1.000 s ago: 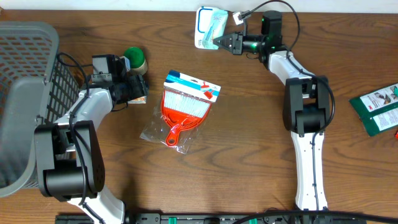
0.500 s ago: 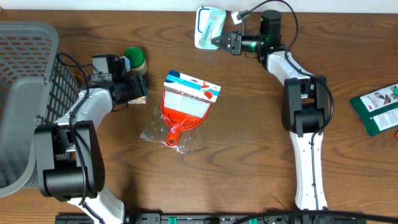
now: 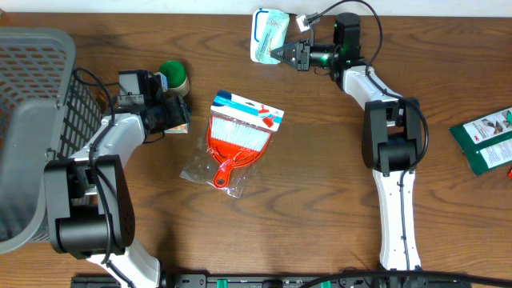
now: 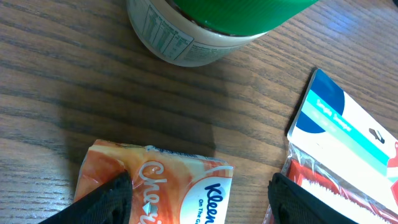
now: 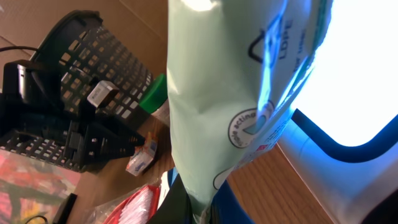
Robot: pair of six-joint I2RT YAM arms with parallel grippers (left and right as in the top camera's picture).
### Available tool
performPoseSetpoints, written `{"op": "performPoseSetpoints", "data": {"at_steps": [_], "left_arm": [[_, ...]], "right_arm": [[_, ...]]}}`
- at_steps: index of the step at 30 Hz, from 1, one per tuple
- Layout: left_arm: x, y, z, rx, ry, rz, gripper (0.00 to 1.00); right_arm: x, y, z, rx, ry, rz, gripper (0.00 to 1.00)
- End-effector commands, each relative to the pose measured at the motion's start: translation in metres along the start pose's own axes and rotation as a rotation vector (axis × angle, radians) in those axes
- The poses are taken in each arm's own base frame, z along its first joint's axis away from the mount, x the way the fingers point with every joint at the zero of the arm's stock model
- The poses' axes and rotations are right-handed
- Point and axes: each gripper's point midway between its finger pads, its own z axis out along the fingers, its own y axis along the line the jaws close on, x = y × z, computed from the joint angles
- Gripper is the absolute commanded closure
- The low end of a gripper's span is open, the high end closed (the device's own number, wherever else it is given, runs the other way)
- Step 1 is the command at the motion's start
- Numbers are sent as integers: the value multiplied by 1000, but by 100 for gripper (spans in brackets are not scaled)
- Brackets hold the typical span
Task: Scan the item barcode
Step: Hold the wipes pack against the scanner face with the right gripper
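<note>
My right gripper (image 3: pixel 279 54) is at the far edge of the table, shut on the lower edge of a mint-green plastic packet (image 3: pixel 272 29). In the right wrist view the packet (image 5: pixel 230 81) stands upright from the gripper (image 5: pixel 205 208), against a white device with a blue-rimmed glowing window (image 5: pixel 348 106). My left gripper (image 3: pixel 179 117) is open and low over an orange Kleenex tissue pack (image 4: pixel 174 180). One finger (image 4: pixel 109 202) overlaps the pack's left end. The other finger (image 4: pixel 305 202) stands off its right end.
A green-lidded jar (image 3: pixel 174 76) stands just beyond the left gripper. A bagged red dustpan brush (image 3: pixel 238 136) lies mid-table. A grey plastic basket (image 3: pixel 32 120) fills the left side. A green packet (image 3: pixel 488 140) lies at the right edge.
</note>
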Motion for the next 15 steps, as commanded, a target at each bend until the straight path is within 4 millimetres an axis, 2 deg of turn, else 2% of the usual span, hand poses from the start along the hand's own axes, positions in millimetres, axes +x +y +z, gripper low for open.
{"op": "performPoseSetpoints", "data": {"at_steps": [1, 6, 11, 15], "left_arm": [[24, 19, 14, -55, 67, -26, 29], [24, 19, 14, -55, 67, -26, 29], [24, 19, 14, -55, 67, -26, 30], [24, 19, 14, -55, 67, -26, 29]], "right_arm": [[-7, 14, 3, -34, 9, -26, 99], [-10, 18, 2, -51, 8, 3, 99], [-32, 68, -9, -213, 38, -47, 99], [-50, 120, -21, -271, 55, -134, 99]]}}
